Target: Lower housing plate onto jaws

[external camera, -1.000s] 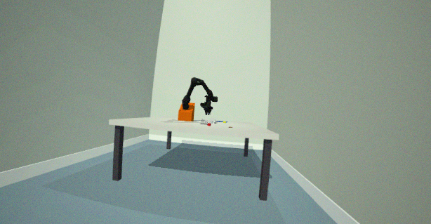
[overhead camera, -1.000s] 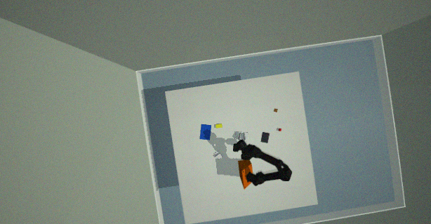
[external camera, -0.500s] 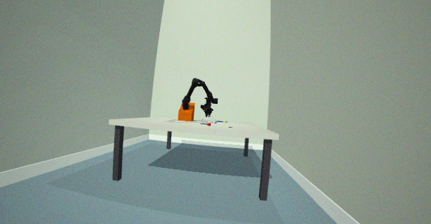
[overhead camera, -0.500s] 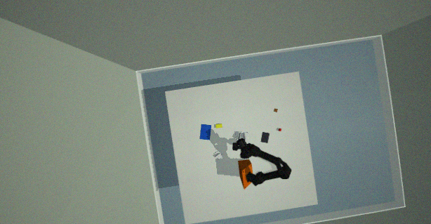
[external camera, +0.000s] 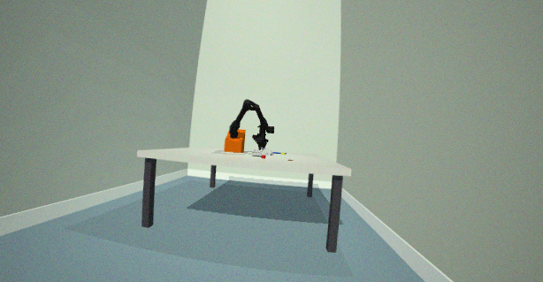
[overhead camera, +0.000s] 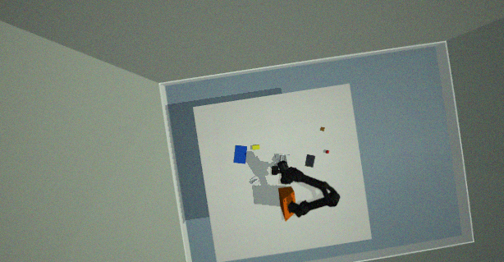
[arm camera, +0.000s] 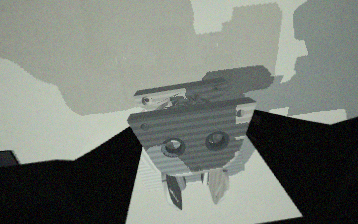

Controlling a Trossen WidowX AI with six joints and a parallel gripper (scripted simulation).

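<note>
Claw [overhead camera: 282, 159] [external camera: 262, 148] [arm camera: 190, 120] is wide, not fully open, clamped on the grey plate [arm camera: 193, 122], 1 black finger each side of it in the wrist view. Plate sits mid-frame there, 2 round holes facing the camera, 2 pointed prongs [arm camera: 218, 186] showing below its lower edge. Behind its upper edge: 1 thin grey bar [arm camera: 181, 87]. Can't tell if plate touches the stubs or is seated. Top view: claw just below frame centre, blue block [overhead camera: 240, 154] to its left, dark block [overhead camera: 310, 160] to its right.
</note>
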